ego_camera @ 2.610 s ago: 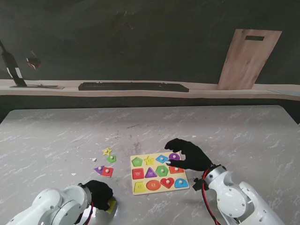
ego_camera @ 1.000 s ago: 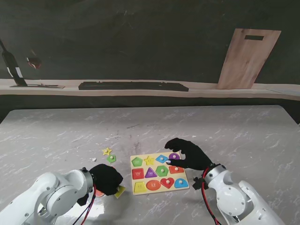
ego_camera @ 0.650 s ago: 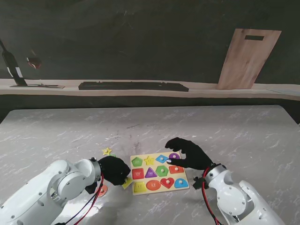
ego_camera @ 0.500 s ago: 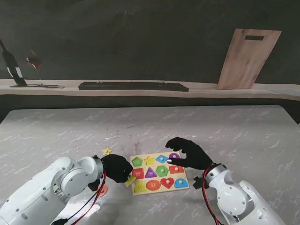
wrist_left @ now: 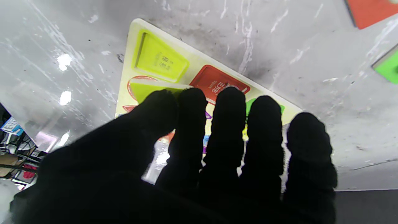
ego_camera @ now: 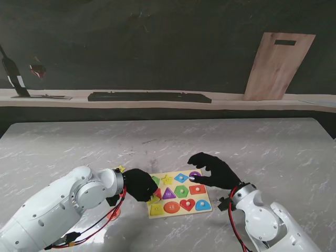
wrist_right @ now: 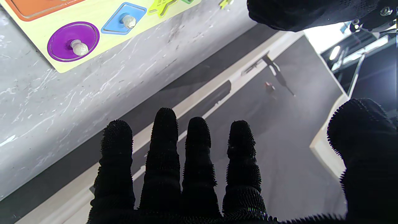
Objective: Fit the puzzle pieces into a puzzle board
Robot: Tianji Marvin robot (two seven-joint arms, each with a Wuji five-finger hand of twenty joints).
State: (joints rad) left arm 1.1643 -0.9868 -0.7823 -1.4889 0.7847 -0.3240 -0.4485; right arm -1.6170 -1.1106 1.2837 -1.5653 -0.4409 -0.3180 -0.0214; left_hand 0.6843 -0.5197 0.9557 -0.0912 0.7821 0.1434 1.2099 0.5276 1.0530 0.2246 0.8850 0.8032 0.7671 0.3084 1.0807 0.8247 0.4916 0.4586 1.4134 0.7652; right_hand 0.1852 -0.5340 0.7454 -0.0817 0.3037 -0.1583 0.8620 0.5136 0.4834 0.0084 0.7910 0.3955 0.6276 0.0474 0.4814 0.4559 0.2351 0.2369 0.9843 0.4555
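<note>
Puzzle board (ego_camera: 179,195) lies on the counter (ego_camera: 262,147) between both hands. Stand view: about half the slots look filled; left hand (ego_camera: 140,184) hovers over board's left edge w/ a yellow piece (ego_camera: 153,199) showing under it. A yellow star piece (ego_camera: 120,169) lies loose just left of board. Right hand (ego_camera: 212,171) hangs over board's far right corner, fingers spread, empty.

Left wrist view: fingers (wrist_left: 227,124) pinch the yellow piece beside an empty yellow slot (wrist_left: 158,59) — prob. its home, not yet seated.

Right wrist view: purple circle (wrist_right: 73,41) and blue diamond (wrist_right: 123,18) seated in board.
</note>
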